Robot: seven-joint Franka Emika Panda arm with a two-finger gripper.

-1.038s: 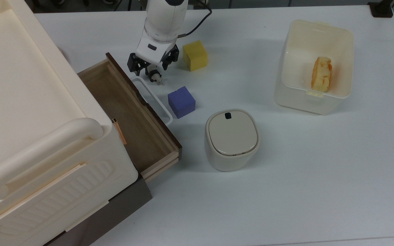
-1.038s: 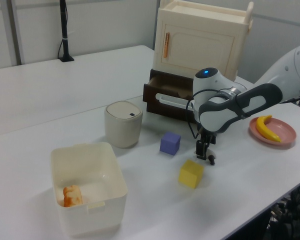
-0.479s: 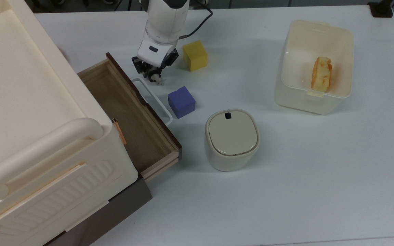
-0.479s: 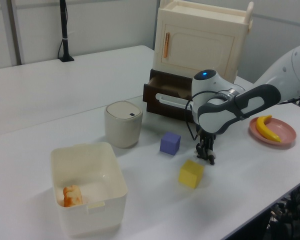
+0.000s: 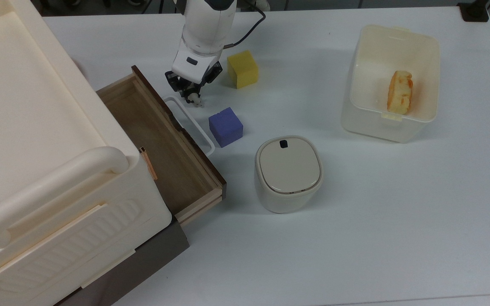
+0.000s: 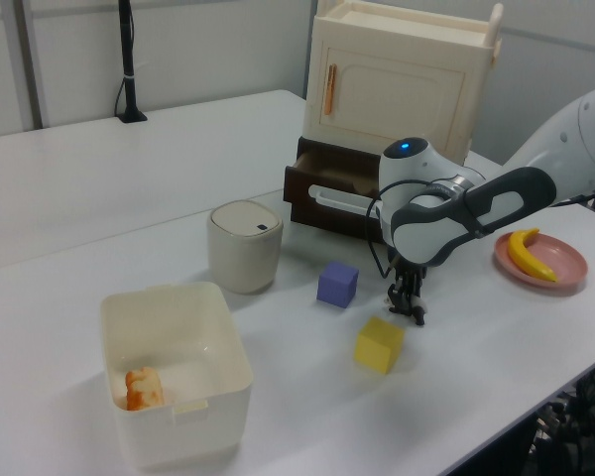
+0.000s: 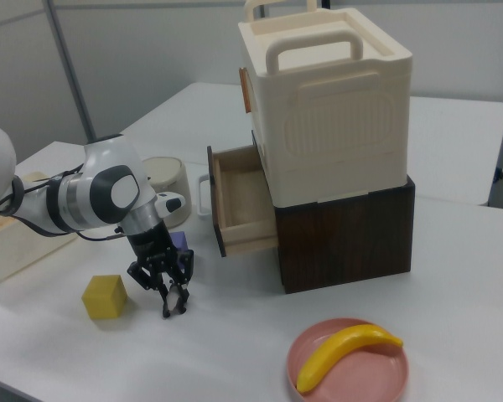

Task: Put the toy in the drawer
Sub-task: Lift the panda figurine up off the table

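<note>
The toy (image 5: 194,99), a tiny black-and-white figure, sits on the white table (image 5: 398,212) right at the tips of the gripper (image 5: 191,94), close to the far end of the drawer's white loop handle (image 5: 194,125) in the top view. The gripper's fingers are closed around the toy, with the small pale body showing between and just below the dark fingertips; in the right view the gripper (image 7: 173,303) reaches down to the table surface. Whether the toy is lifted or resting on the table I cannot tell.

The drawer (image 5: 160,148) stands pulled out of the cream cabinet (image 5: 36,140), its brown inside bare and its dark front facing the gripper. In the top view a blue-purple cube (image 5: 226,126) lies just beside the handle, on the top view's right of it and a little nearer the camera than the gripper; a yellow cube (image 5: 242,69) lies near the gripper on the top view's right. A cream lidded canister (image 5: 288,173) stands nearer, beyond the blue-purple cube, and a white open tub (image 5: 391,127) holding an orange-and-cream piece of food (image 5: 400,92) sits well apart on the top view's right. In the right view a pink plate (image 7: 318,368) with a banana (image 7: 345,352) lies in front of the cabinet
</note>
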